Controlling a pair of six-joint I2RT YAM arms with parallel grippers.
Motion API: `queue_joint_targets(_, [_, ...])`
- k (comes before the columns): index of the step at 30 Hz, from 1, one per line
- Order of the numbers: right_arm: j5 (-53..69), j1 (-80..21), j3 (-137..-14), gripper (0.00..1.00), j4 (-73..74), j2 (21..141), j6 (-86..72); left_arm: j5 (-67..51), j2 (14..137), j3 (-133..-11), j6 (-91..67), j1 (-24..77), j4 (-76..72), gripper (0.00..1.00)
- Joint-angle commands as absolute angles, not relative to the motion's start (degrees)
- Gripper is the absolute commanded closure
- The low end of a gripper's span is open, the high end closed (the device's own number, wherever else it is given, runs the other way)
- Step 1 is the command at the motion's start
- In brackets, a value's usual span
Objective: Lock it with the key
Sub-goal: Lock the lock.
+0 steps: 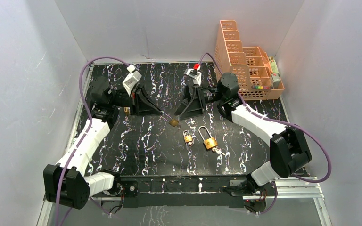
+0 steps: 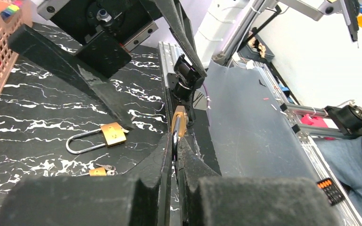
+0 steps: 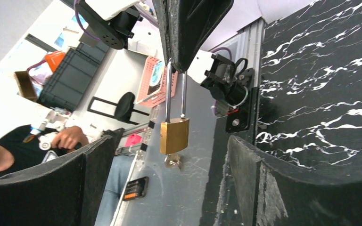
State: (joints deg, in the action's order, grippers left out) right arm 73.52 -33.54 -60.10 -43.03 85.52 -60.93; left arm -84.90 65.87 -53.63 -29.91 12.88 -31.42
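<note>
The brass padlock [image 3: 175,132] you are working on hangs in the air above the middle of the table [image 1: 136,150], between the two arms. Your left gripper [image 2: 175,139] is clamped tight on the top of its shackle [image 3: 175,89], so the body dangles below with the key [image 3: 172,162] sticking out of the keyhole underneath. Your right gripper [image 3: 173,141] stands wide apart, one finger on each side of the lock body, touching neither the body nor the key, and it has hold of nothing. So the pick-up and the key insertion look done, and the lock is presented well for the other hand. What is left, as far as I can judge, is the locking itself: close the right fingers on the key head and turn it, with the shackle pressed home. From the right wrist view you cannot tell for certain whether the free leg of the shackle is seated in the body, so check that first. A long-shackle padlock [image 1: 208,141] and a small padlock [image 1: 187,137] lie on the table nearer the bases, untouched.
</note>
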Motion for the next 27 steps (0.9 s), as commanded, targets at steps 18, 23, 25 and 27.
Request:
queue_joint_targets(18, [35.4,-37.0,-46.6,0.11,-63.0,65.6,-18.7,-54.6,64.2,-53.6,-50.4,13.4,-70.8,1.00])
queue_joint_targets(23, [34.4,-37.3,-49.7,0.16,-64.0,69.0,-16.5,-55.8,66.4,-53.3,-56.0,13.4,-78.3,1.00])
queue_joint_targets(25, [35.7,-37.4,-51.4,0.18,-63.5,69.9,-16.6,-56.0,66.4,-53.0,-56.2,13.4,-78.8,1.00])
queue_joint_targets(27, [37.2,-37.4,-52.8,0.21,-63.2,70.7,-17.2,-56.3,66.3,-52.9,-56.1,13.4,-79.0,1.00])
